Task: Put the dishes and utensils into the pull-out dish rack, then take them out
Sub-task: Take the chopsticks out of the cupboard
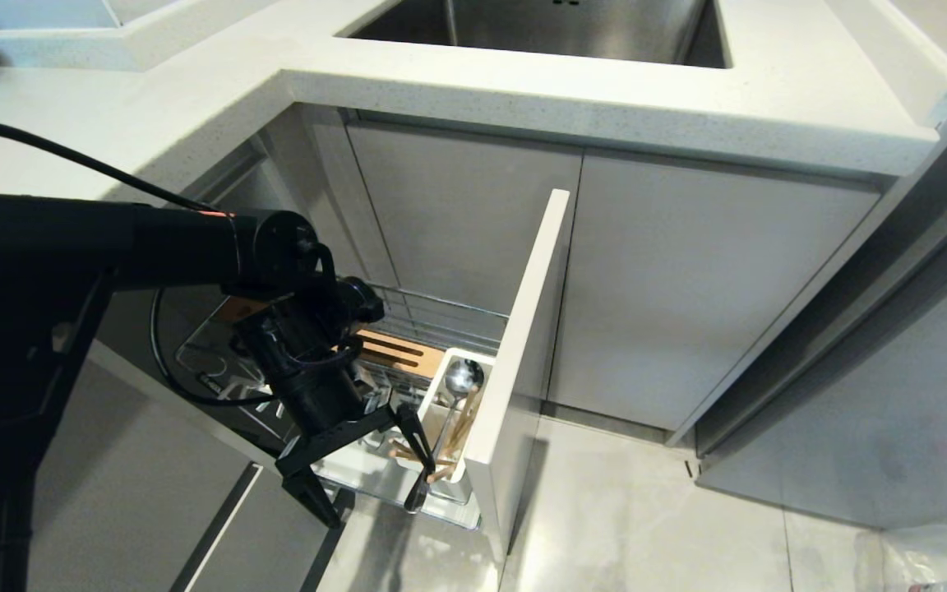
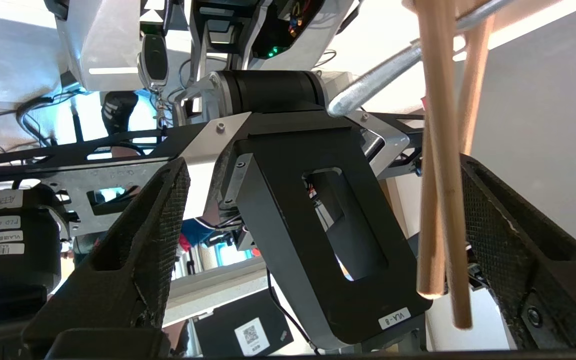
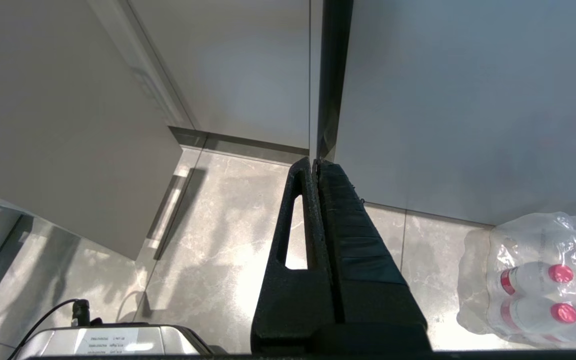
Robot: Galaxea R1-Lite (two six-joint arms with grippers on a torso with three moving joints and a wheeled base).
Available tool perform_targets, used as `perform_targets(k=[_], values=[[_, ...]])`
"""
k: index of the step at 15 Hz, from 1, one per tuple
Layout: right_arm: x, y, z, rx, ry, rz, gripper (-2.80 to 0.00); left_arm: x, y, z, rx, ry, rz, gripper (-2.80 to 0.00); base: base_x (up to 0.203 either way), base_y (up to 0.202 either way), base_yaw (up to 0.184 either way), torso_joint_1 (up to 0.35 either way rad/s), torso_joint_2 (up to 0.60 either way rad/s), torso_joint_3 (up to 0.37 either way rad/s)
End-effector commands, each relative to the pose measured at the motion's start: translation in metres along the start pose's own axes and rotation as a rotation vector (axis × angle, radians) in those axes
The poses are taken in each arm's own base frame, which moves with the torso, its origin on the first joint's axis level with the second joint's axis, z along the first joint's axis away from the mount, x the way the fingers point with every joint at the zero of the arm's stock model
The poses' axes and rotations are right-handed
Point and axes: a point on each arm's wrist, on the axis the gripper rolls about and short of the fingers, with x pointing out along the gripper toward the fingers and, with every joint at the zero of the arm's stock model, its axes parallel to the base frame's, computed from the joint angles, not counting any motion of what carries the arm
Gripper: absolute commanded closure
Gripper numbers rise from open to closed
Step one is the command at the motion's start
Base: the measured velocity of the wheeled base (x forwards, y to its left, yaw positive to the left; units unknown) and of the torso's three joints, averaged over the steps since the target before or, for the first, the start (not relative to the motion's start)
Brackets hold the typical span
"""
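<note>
Left gripper (image 1: 375, 492) hangs low in front of pull-out dish rack (image 1: 432, 329), arm reaching in from robot's left w/ wrist bent down, fingers spread wide, gripping nothing. Chopsticks (image 2: 443, 165), pale wood, sit between the fingers, near one pad (image 2: 488, 220); contact unclear. They stand tilted in white utensil cup (image 1: 441, 395) w/ shiny metal spoon (image 1: 463, 380), round bowl up. Right gripper (image 3: 316, 165) parked over floor tiles (image 3: 218, 240), fingers pressed together.
</note>
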Motion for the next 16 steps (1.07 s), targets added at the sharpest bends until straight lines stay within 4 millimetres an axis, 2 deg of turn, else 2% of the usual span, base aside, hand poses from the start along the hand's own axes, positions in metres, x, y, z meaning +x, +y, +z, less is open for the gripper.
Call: perform_targets(k=[1,3,4,16], values=[[0.0001,0.0,-0.0004,0.0,0.001,0.0,0.0,0.0026,-0.0006,0.0002,-0.006,0.014,0.006,-2.8,0.0,0.0,0.0,0.0,0.0,0.0],[0.0001,0.0,-0.0004,0.0,0.001,0.0,0.0,0.0037,-0.001,0.0007,-0.006,0.016,0.008,-2.8,0.0,0.0,0.0,0.0,0.0,0.0],[0.0001,0.0,-0.0004,0.0,0.001,0.0,0.0,0.0044,-0.0014,0.0008,-0.006,0.019,0.008,0.0,0.0,0.0,0.0,0.0,0.0,0.0],[0.0001,0.0,-0.0004,0.0,0.001,0.0,0.0,0.0073,-0.0078,-0.0045,0.009,0.036,0.0,0.0,0.0,0.0,0.0,0.0,0.0,0.0]])
